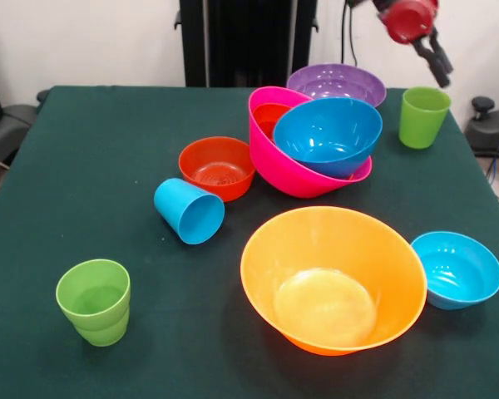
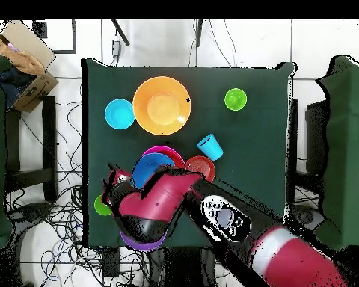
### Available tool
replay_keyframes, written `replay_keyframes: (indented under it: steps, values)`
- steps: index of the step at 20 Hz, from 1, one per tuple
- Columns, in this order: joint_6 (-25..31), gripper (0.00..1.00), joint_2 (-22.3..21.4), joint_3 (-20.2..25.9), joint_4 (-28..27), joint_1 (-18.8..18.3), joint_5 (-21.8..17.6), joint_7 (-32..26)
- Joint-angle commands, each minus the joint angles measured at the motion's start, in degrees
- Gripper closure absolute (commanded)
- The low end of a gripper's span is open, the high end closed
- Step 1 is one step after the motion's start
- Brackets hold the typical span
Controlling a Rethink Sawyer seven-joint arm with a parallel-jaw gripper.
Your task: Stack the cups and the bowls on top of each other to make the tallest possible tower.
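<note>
Orange bowl (image 1: 333, 279) before tilted pink bowl (image 1: 293, 162)

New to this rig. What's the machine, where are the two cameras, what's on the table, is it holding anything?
It is a Sawyer arm: one red and black arm with a gripper. The front view looks across the table at the robot; the overhead view looks straight down, turned half round.

On the green cloth: a tilted pink bowl holding a blue bowl and a red-orange one, a purple bowl behind, an orange bowl, a small blue bowl, a small red-orange bowl, a blue cup on its side, and two green cups.

The gripper seems to hold nothing.
</note>
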Motion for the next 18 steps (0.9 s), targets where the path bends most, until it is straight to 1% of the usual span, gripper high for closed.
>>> replay_keyframes:
  steps: [1, 3, 4, 8, 11, 13, 15, 16, 18]
  values:
    - [-6.4, 0.0, 5.1, -20.0, -9.4, 8.6, -7.2, 5.7]
    - [-9.4, 0.0, 5.9, -23.8, -10.7, 11.3, -6.0, 4.9]
    - [-10.5, 0.0, 5.9, -24.7, -10.5, 11.6, -5.5, 4.3]
    - [-11.4, 0.0, 6.3, -25.8, -10.6, 12.2, -4.6, 3.6]
    - [-8.5, 0.0, 5.8, -23.2, -9.9, 10.7, -4.9, 4.0]
    - [-4.4, 0.0, 5.5, -18.4, -8.5, 7.5, -4.6, 3.9]
    - [-0.5, 0.0, 5.9, -15.3, -8.0, 5.4, -4.0, 2.4]
    - [0.5, 0.0, 6.1, -14.4, -7.9, 4.9, -3.9, 1.7]
    - [0.8, 0.0, 6.2, -14.0, -7.9, 4.7, -3.8, 1.6]
